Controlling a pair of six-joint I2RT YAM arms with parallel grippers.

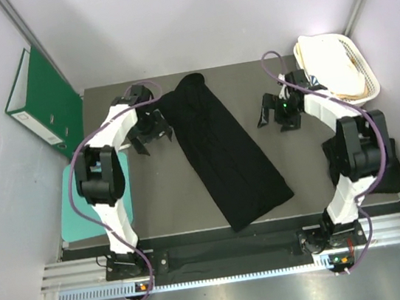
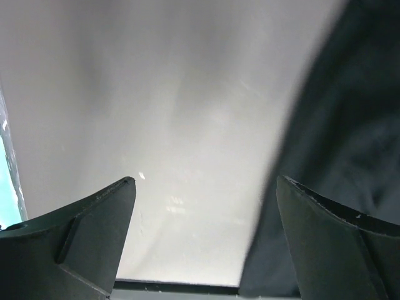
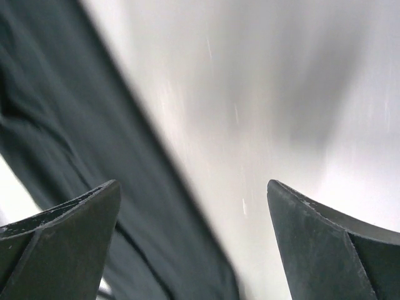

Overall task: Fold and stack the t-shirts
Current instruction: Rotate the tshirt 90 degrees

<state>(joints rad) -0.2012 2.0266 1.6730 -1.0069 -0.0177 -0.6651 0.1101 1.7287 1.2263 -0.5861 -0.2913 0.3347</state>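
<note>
A black t-shirt (image 1: 226, 150) lies folded into a long strip, running from the far middle of the table to the near right. My left gripper (image 1: 155, 140) is open and empty just left of its far end. In the left wrist view (image 2: 205, 181) bare table lies between the fingers and the shirt (image 2: 350, 125) lies at the right. My right gripper (image 1: 276, 118) is open and empty to the right of the strip. In the right wrist view (image 3: 192, 182) the shirt (image 3: 62, 112) lies at the left. Another black t-shirt (image 1: 387, 168) lies folded at the table's right edge, partly behind my right arm.
A white plastic basket (image 1: 354, 54) with cream-white cloth stands at the far right corner. A green binder (image 1: 37, 94) leans on the left wall. A teal mat (image 1: 70, 209) lies beside the table's left edge.
</note>
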